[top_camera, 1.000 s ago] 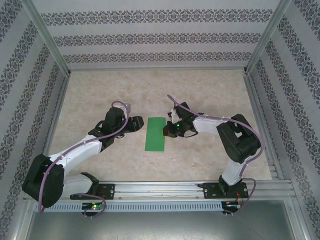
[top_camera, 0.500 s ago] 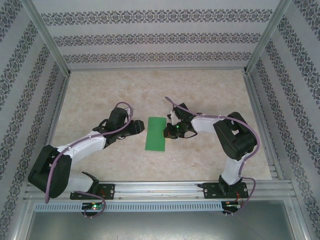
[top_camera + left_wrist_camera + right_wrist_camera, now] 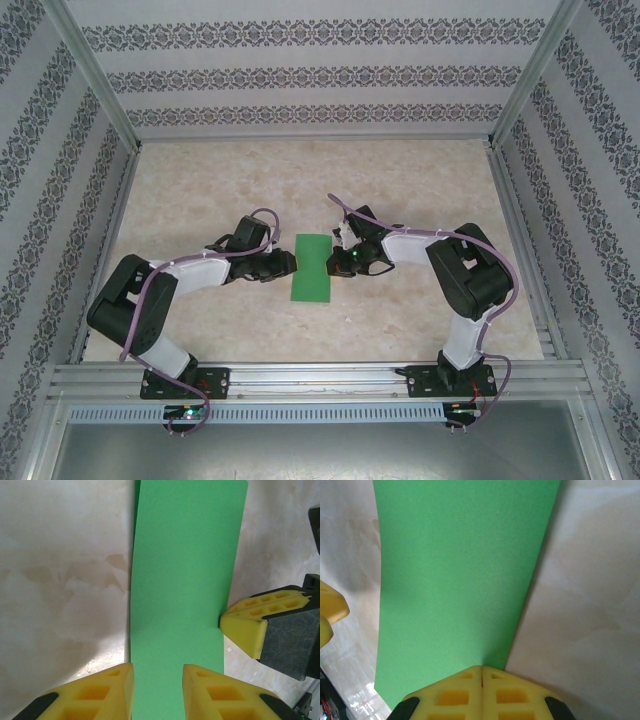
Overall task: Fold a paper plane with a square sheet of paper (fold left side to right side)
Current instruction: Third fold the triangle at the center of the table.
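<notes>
The square sheet of paper (image 3: 312, 268) lies flat on the table, folded into a narrow bright green rectangle. My left gripper (image 3: 292, 263) is at its left long edge. In the left wrist view its yellow fingers (image 3: 112, 690) stand a little apart over the paper (image 3: 185, 570), so the gripper (image 3: 158, 680) is open with green showing in the gap. My right gripper (image 3: 333, 262) is at the right long edge. Its fingertips are shut together and rest on the paper's (image 3: 460, 570) border (image 3: 481, 669). No paper plane shape shows.
The marbled beige table (image 3: 420, 190) is fenced by patterned walls and metal rails (image 3: 320, 378) along the near edge. In the left wrist view the right gripper's yellow fingertip (image 3: 245, 625) touches the sheet's far side.
My left arm has swung right, bringing its gripper up to the sheet's left edge, with its jaws narrowing. The right gripper and the paper have stayed put.
</notes>
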`<state>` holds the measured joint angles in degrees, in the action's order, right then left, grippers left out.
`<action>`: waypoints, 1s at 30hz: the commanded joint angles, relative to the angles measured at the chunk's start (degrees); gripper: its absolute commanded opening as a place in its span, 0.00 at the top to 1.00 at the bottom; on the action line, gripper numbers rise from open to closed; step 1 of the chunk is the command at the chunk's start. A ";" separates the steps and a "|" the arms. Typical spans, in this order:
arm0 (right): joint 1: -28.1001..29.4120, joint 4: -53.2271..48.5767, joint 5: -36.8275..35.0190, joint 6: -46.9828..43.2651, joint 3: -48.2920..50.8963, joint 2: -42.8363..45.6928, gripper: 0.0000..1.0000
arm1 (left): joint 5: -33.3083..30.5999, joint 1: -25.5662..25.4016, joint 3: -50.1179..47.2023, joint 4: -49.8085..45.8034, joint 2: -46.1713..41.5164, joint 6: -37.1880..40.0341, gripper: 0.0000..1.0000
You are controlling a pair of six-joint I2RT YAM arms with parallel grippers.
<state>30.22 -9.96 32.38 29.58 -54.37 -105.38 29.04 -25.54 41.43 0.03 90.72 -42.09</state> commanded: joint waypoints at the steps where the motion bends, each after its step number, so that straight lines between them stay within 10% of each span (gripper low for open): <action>1: -0.38 -2.18 -2.76 -1.55 0.07 -1.57 1.00 | 1.21 -0.40 1.94 -2.40 0.81 -0.45 0.69; 30: -1.13 -0.90 -2.15 -1.37 1.03 -1.84 1.00 | 3.40 -2.31 1.62 1.30 5.79 -3.09 0.74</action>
<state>29.74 -9.82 32.67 29.58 -54.37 -105.49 30.00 -26.57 42.78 -0.82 95.44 -43.20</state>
